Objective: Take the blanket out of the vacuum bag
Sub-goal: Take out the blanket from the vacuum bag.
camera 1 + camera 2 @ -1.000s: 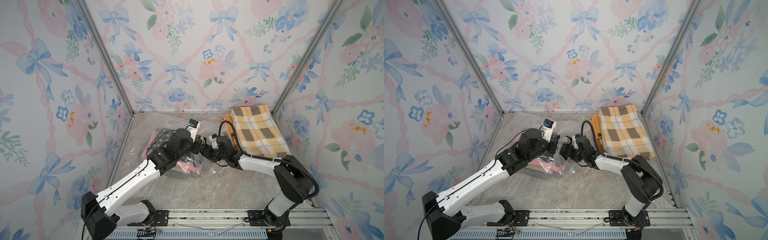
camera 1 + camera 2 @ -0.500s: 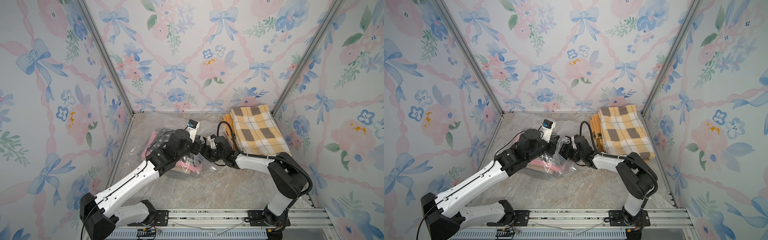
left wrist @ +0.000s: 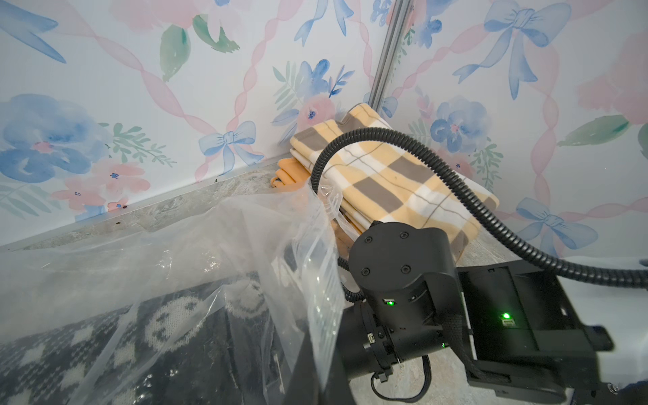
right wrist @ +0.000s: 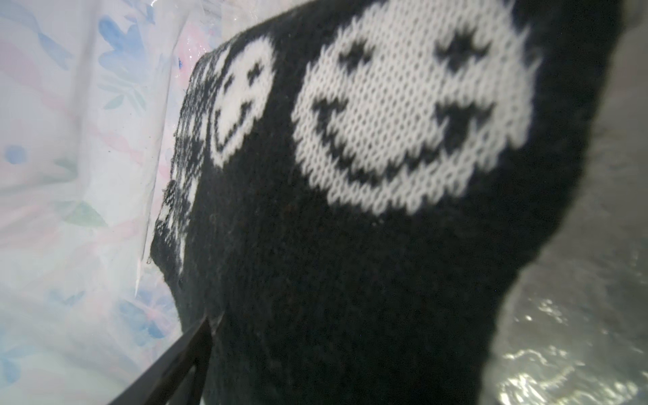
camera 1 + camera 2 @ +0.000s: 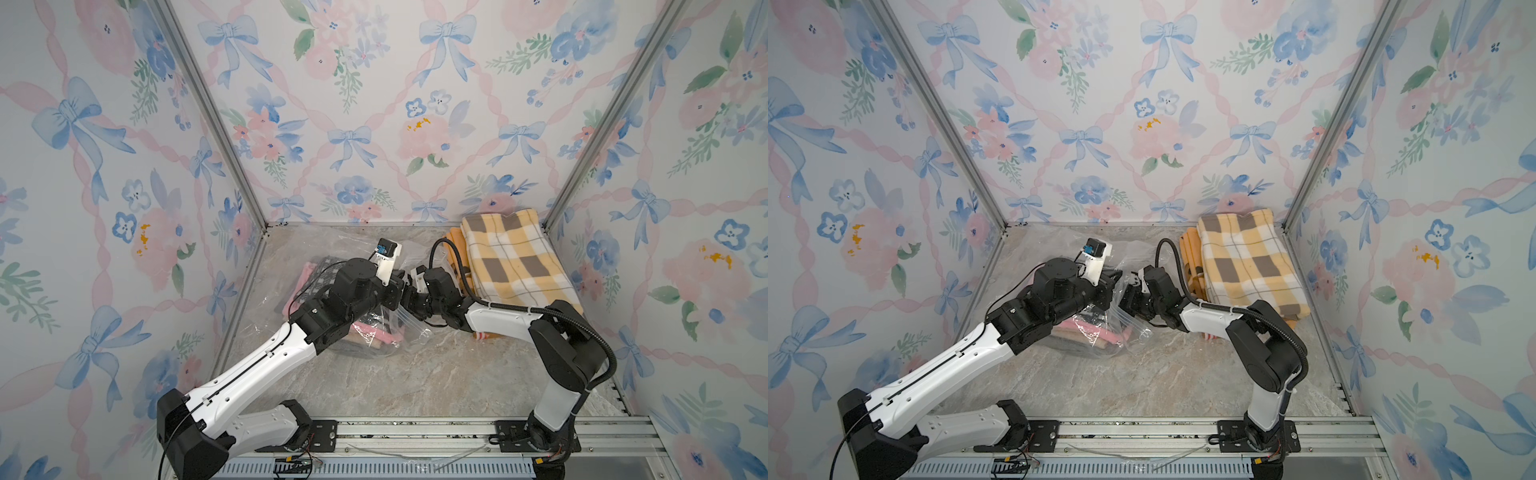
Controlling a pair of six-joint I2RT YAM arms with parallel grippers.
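The vacuum bag [image 5: 411, 328] is clear crinkly plastic lying at the middle left of the floor. Inside it is the blanket [image 4: 385, 175], black knit with white smiley faces, beside pink folded fabric [image 5: 374, 332]. My left gripper [image 5: 398, 286] is shut on the bag's [image 3: 315, 266] mouth edge and holds it up. My right gripper [image 5: 409, 297] has reached into the mouth from the right. In the right wrist view one of its fingers [image 4: 175, 364] shows far to one side, the blanket fills the space between the jaws, and the second finger is hidden.
A folded yellow, grey and white plaid blanket [image 5: 515, 257] lies on an orange folded cloth [image 5: 453, 245] in the back right corner. The right arm's black cable [image 5: 453, 257] loops in front of them. Flowered walls close in three sides.
My right gripper has pushed a little further left into the bag's mouth, close up to the left gripper. The left gripper has kept its hold on the bag.
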